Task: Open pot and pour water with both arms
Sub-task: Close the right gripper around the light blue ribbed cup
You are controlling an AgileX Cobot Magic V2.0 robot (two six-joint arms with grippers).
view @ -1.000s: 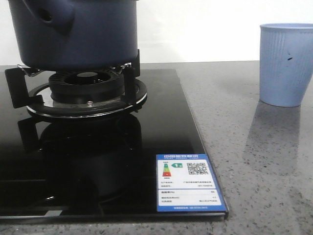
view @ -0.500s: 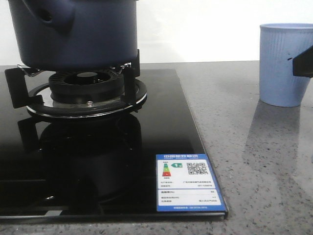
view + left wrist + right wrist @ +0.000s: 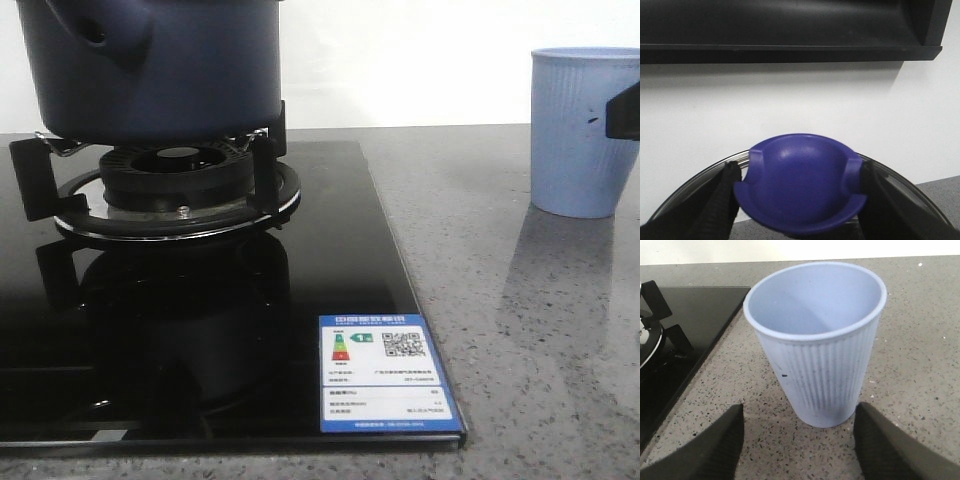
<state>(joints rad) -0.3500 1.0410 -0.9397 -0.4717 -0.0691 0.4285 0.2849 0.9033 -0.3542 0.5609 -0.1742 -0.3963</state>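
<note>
The dark navy pot stands on the burner grate at the far left; its top is cut off in the front view, and its stubby handle faces me. In the left wrist view my left gripper is shut on the blue knob of a glass lid with a metal rim. I cannot tell whether the lid rests on the pot. A pale blue ribbed cup stands at the right. My right gripper is open, its fingers either side of the cup's base without touching. Its tip shows beside the cup.
The pot sits on a gas burner set in a black glass hob bearing a blue-and-white label. Grey speckled counter lies to the right. A black range hood hangs on the white wall.
My right gripper's tip has come into the front view at the right edge beside the cup, and has risen slightly over the last half second. Pot and cup have not moved.
</note>
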